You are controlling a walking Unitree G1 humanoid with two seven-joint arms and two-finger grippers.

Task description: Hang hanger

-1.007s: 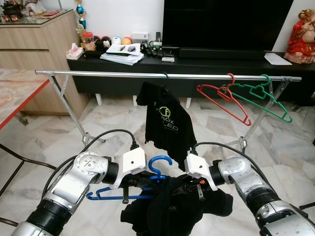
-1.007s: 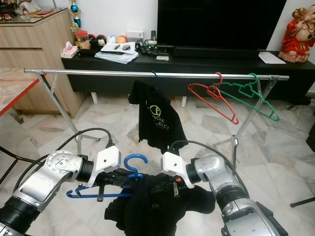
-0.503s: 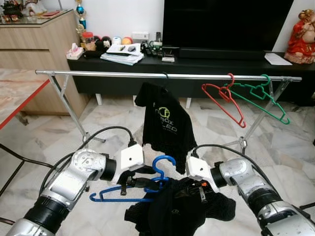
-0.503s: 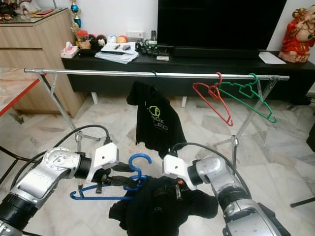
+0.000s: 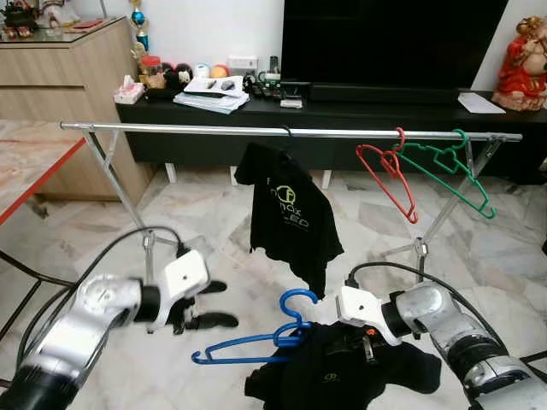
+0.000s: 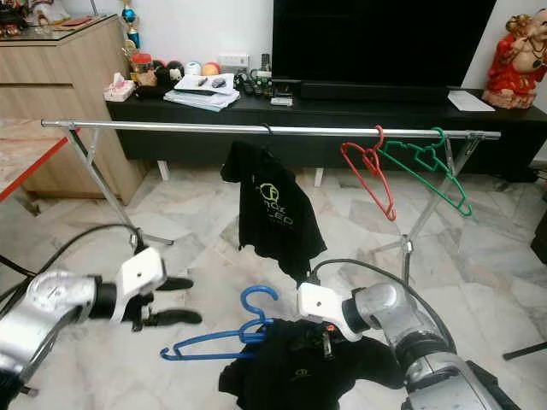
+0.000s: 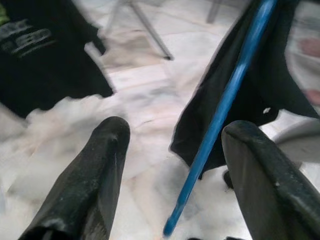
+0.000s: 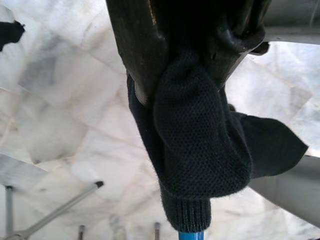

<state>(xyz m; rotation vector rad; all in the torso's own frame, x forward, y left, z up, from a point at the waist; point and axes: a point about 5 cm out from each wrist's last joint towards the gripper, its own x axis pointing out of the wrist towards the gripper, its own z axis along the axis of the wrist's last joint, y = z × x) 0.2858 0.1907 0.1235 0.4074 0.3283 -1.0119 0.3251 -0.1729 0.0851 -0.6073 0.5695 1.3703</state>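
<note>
A blue hanger (image 5: 248, 348) carries a black shirt (image 5: 342, 382) low over the floor, hook (image 5: 297, 300) up. My right gripper (image 5: 364, 343) is shut on the shirt's knit collar (image 8: 200, 140), with a bit of blue hanger (image 8: 191, 235) just past it. My left gripper (image 5: 222, 304) stands open to the left of the hanger, apart from it. In the left wrist view the blue hanger (image 7: 225, 115) crosses ahead of the spread fingers (image 7: 95, 170). The steel rail (image 5: 188, 129) spans the room above and behind.
On the rail hang a black printed shirt (image 5: 289, 213), a red hanger (image 5: 389, 173) and a green hanger (image 5: 451, 171). The rack's legs (image 5: 128, 205) slant to the marble floor. A red-edged table (image 5: 34, 162) is at left, a black TV console (image 5: 342, 107) behind.
My left gripper has let go of the blue hanger, opened and drawn back to the left. The hanger and shirt shifted slightly right in my right gripper. The red hanger swings.
</note>
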